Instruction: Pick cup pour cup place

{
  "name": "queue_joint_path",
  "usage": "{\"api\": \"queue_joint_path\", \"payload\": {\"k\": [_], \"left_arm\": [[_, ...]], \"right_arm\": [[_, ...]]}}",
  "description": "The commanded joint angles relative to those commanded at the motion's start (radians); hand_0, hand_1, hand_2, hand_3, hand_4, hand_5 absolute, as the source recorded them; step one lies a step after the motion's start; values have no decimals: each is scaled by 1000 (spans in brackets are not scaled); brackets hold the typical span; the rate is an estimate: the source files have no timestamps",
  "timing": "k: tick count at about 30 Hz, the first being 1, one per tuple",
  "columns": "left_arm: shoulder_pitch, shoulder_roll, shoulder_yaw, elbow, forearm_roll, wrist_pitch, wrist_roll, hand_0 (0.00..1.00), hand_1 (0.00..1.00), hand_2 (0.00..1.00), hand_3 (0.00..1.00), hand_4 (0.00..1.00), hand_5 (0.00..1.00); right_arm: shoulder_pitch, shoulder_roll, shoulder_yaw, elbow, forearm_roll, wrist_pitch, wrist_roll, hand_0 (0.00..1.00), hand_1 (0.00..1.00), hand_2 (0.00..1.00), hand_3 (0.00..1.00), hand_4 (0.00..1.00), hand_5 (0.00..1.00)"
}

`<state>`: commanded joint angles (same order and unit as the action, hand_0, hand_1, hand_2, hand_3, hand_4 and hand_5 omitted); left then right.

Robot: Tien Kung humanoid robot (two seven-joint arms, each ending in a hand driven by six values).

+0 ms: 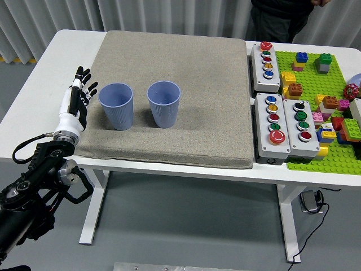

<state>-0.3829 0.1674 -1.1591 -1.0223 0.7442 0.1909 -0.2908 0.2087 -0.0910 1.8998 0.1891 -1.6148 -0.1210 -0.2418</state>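
Note:
Two light blue ribbed cups stand upright side by side on a grey mat (192,73): the left cup (117,105) and the right cup (164,104). My left hand (79,96) hovers just left of the left cup at the mat's edge, fingers spread and holding nothing, a small gap between fingertips and cup. What the cups hold cannot be seen. My right hand is out of the picture.
Three grey button boxes (266,58) (272,126) (304,128) lie right of the mat. A green baseplate (316,79) with several coloured bricks fills the far right. A person in dark clothes (279,17) stands behind the table.

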Motion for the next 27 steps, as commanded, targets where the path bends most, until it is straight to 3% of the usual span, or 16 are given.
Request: {"api": "queue_joint_path", "payload": {"k": [27], "left_arm": [[6,1,2,-4,7,1,4,894,895,961,910,769,998]], "right_arm": [[-9,4,11,2,-15,2,-5,697,633,594,594,2,239]]}}
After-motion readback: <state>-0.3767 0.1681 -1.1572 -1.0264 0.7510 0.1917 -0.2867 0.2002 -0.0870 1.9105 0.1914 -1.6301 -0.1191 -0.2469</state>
